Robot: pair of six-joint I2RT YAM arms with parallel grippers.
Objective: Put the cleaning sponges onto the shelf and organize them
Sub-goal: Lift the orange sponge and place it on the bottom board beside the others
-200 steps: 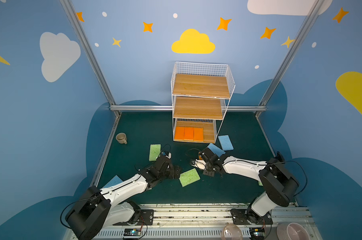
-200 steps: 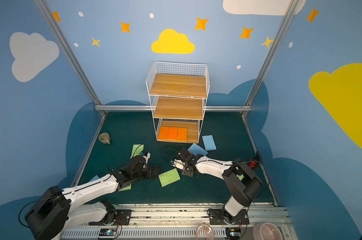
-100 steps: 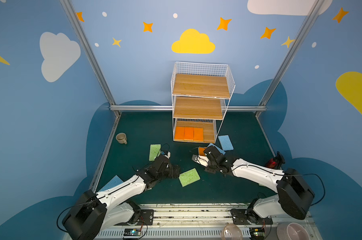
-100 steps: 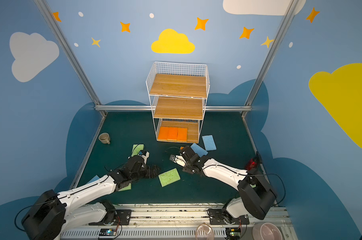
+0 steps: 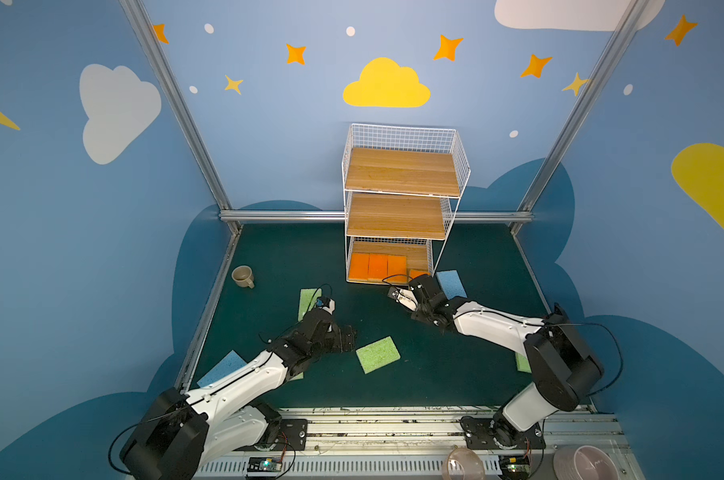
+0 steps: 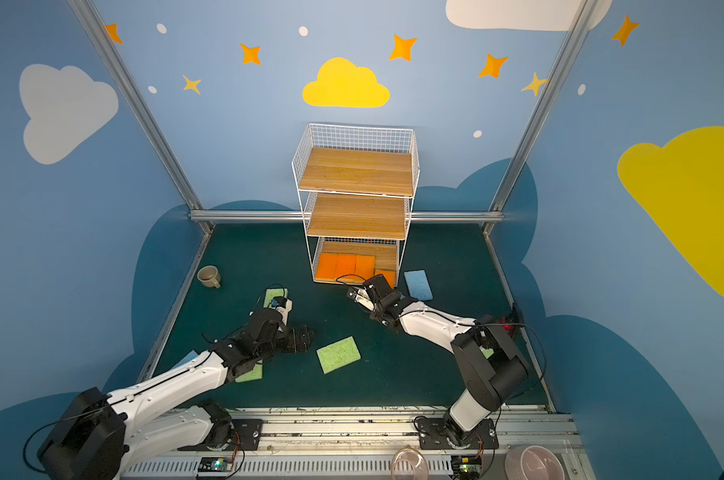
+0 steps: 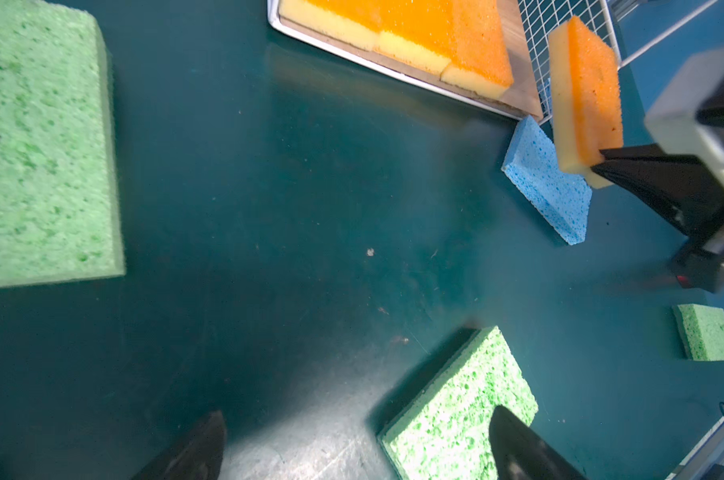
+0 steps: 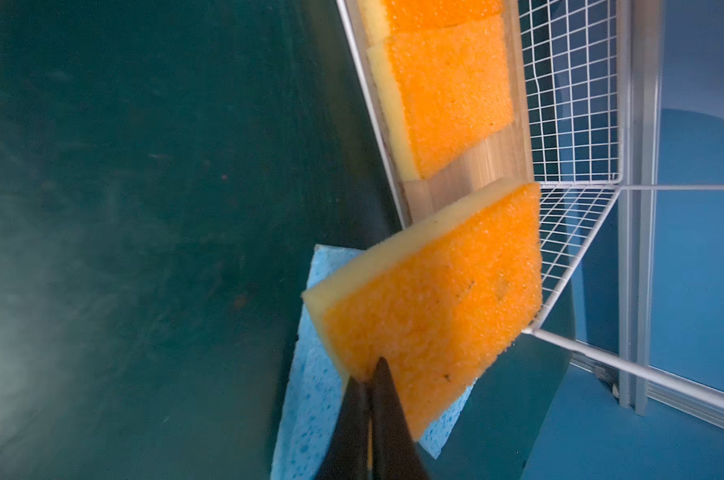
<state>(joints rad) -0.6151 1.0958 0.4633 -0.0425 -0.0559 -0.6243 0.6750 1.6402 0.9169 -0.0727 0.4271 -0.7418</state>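
Dark green counter [image 5: 435,386] fills the floor of a blue booth, and in both top views the shelf [image 5: 401,176] stands at the back against the wall. On its bottom board three orange sponges [image 5: 376,266] lie side by side. The right pincer [image 5: 416,279] reaches to the front right corner of that tier with a fourth orange sponge [image 6: 386,274] at its tip, just beside a blue sponge [image 5: 451,283] on the counter. The left pincer [image 5: 345,338] hangs low near a green sponge [image 5: 377,354]; a second green sponge [image 5: 308,300] lies partly under its wrist.

From the left wrist, the left pincer's fingers [image 7: 518,444] stand wide apart, one in front of a corner of the green sponge, with counter and part of that sponge between them. The fourth orange sponge stands tilted on edge before the shelf's wire side, pinched at one corner by the right pincer's black fingers [image 7: 642,174].

From the right wrist, the right pincer is clamped on that sponge's near corner; the far corner overlaps the wire grid, and whether it touches the board I cannot tell
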